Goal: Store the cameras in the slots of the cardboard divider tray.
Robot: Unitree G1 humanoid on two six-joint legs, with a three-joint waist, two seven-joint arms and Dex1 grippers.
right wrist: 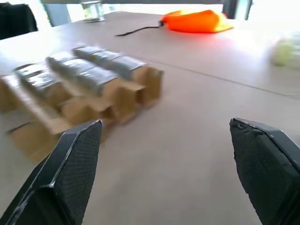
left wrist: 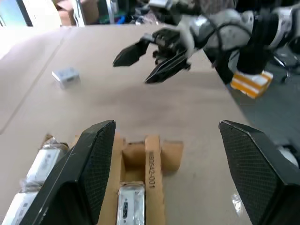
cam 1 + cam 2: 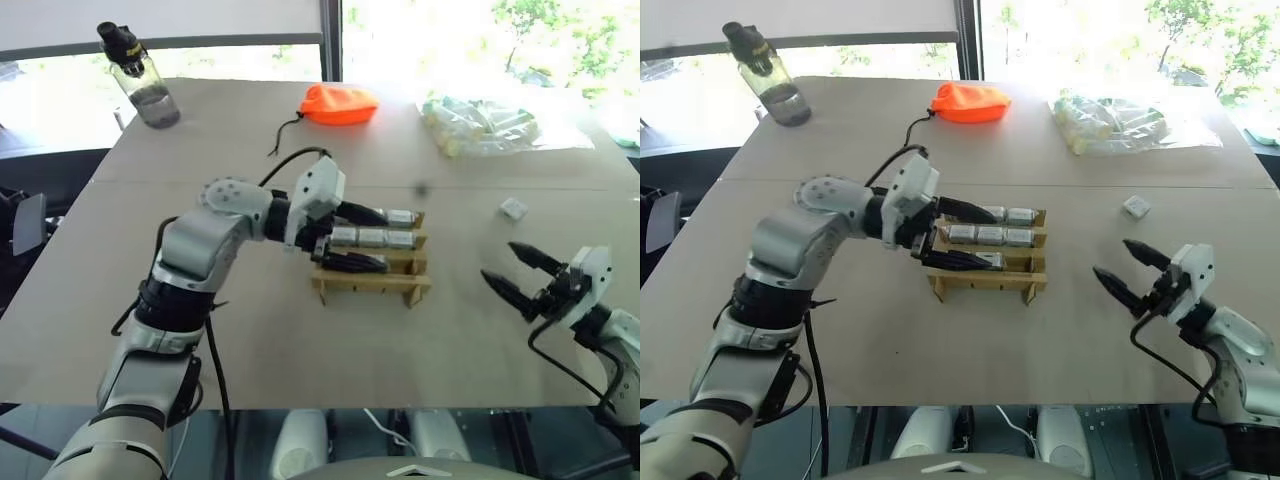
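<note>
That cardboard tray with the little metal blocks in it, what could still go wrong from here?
1. The left tool hangs open right over the cardboard divider tray; a finger could catch a strip and drag the light tray or knock the stored cameras out.
2. One loose camera lies far off beside the right tool; being small, it might slide away rather than be gripped.
3. Both arms work near the tray and could bump.

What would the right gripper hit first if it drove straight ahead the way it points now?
Probably the cardboard divider tray: the open right gripper points level across bare table toward the tray's end, where cameras lie in its slots. Depth is unclear, so it might pass just beside the tray.
</note>
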